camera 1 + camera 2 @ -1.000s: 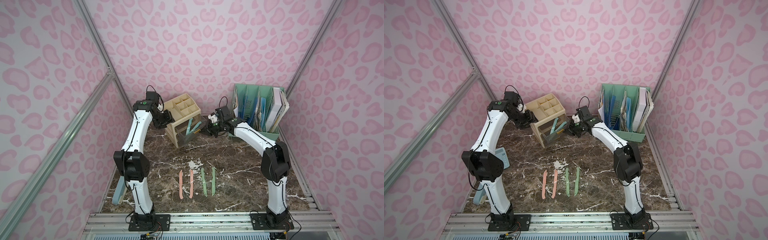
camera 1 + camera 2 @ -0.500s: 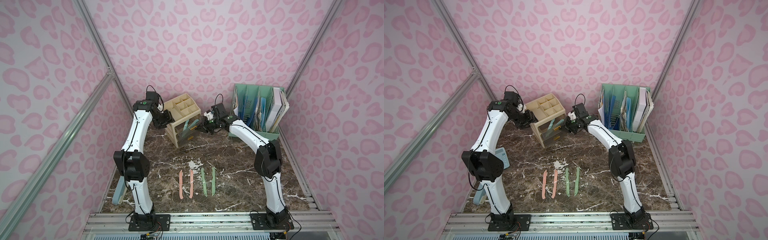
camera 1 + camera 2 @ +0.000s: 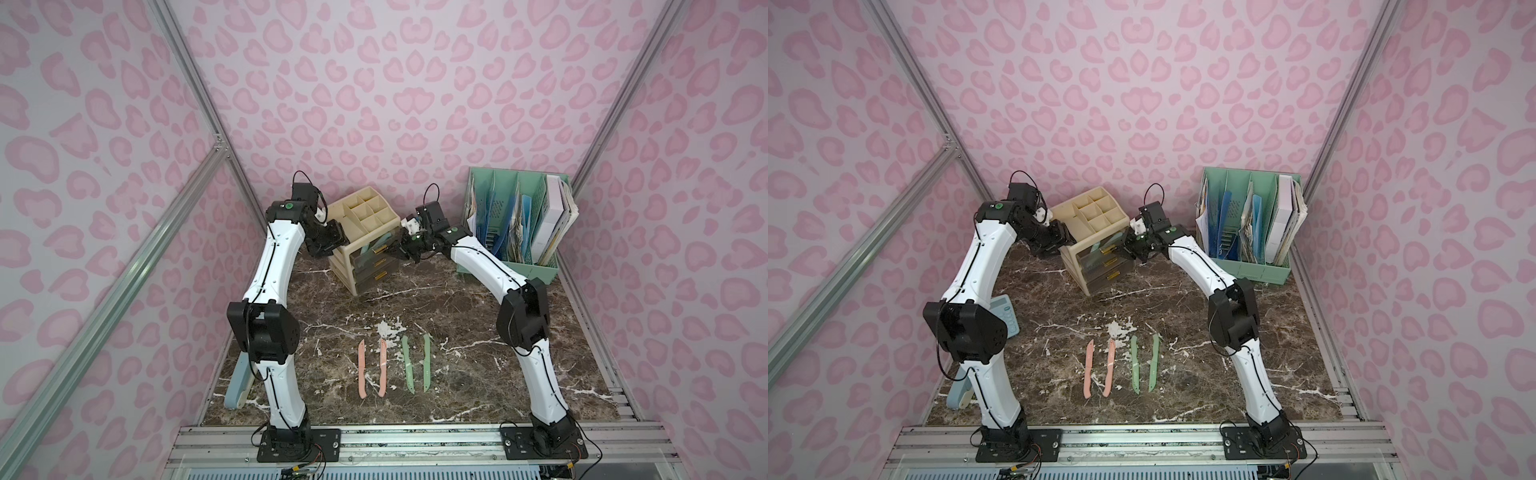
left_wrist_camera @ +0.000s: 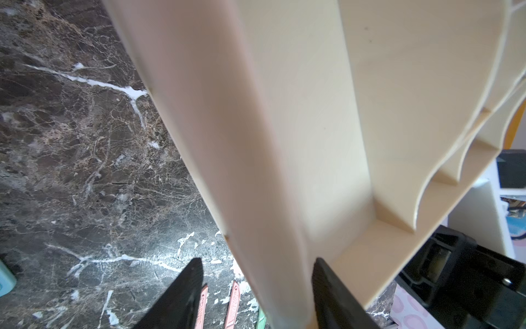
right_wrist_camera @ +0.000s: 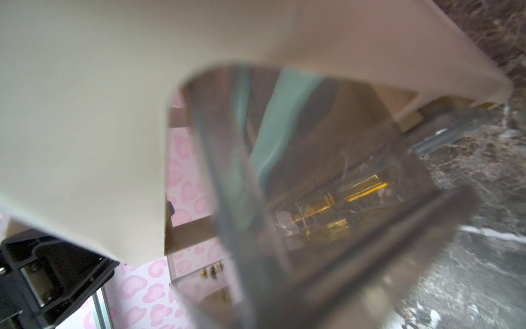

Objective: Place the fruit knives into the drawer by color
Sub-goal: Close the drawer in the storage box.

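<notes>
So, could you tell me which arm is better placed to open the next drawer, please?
Right, probably: the right hand, shut, sits at the drawer fronts, while the left hand straddles the organizer's side wall.

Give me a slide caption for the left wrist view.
Left fingers straddle a wall of the cream desk organizer over the marble tabletop, pink knives lying beyond.

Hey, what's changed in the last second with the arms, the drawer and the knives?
The right gripper, jaws shut, moved toward the organiser and pushed its top drawer, with the two teal knives inside, further in. Nothing was grasped or let go. Unchanged: the left gripper astride the organiser's side wall, and the two pink knives and two green knives lying on the table.
</notes>
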Robot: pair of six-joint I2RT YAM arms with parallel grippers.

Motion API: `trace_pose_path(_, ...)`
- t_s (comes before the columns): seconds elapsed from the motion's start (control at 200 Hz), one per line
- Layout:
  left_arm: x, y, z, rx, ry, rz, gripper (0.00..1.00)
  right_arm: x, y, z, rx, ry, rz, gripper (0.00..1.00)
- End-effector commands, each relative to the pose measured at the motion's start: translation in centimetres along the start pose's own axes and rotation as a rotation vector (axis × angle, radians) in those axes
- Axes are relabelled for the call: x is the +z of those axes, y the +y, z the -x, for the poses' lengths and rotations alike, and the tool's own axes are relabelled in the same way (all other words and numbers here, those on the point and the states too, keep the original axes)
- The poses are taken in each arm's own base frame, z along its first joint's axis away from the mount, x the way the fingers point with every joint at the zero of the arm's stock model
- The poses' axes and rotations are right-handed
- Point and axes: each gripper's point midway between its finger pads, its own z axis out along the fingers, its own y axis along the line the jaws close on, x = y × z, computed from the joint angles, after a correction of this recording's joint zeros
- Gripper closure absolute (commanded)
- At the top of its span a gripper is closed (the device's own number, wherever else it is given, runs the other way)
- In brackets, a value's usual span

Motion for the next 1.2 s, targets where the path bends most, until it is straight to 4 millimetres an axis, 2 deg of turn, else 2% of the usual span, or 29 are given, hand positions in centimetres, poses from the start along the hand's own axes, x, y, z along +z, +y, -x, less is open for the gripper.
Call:
trace_pose_path(0.0,0.2,0.3,-0.7,0.009,0.034,0.010,0.38,0.4,0.3,-0.1,0.003,0.017,0.017,0.98)
trace_pose_path(0.175,0.3,0.3,-0.8,0.008,0.037,0.007,0.38,0.9,0.4,0.2,0.003,0.018,0.035,0.98)
trace_pose_path(0.385,0.5,0.3,-0.8,0.006,0.040,0.005,0.38,1.2,1.9,0.8,-0.016,0.009,0.086,0.98)
trace_pose_path(0.545,0.6,0.3,-0.7,0.004,0.042,0.002,0.38,1.7,3.0,0.5,-0.037,0.022,0.113,0.98)
trace_pose_path(1.005,0.8,0.4,-0.5,-0.010,0.046,-0.011,0.38,2.4,3.7,0.2,-0.035,0.034,0.146,0.98)
trace_pose_path(1.195,0.7,0.6,-0.5,-0.018,0.045,-0.007,0.37,1.7,3.6,-0.1,-0.055,0.028,0.112,0.98)
